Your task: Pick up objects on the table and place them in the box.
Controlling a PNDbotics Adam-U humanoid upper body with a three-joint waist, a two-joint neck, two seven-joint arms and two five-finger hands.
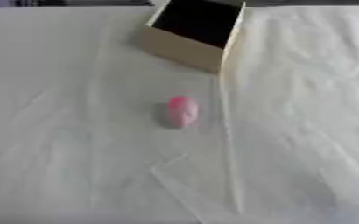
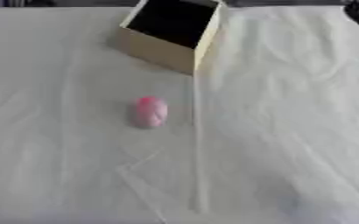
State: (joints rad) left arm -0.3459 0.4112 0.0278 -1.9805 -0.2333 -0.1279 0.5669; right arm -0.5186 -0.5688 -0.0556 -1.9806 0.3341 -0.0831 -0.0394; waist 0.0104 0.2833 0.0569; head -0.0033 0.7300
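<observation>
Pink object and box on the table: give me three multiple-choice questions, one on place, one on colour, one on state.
1. Where does the pink object lie?
A. Inside the box
B. On the white cloth, nearer the camera than the box
C. On the box's rim

2. What colour is the inside of the box?
A. Dark
B. Pink
C. White

3. What state is the box in?
A. Closed with a lid
B. Flattened
C. Open on top

Answers: 1 B, it lies apart on the white cloth. 2 A, the opening looks black. 3 C, its inside shows, with no lid over it.
</observation>
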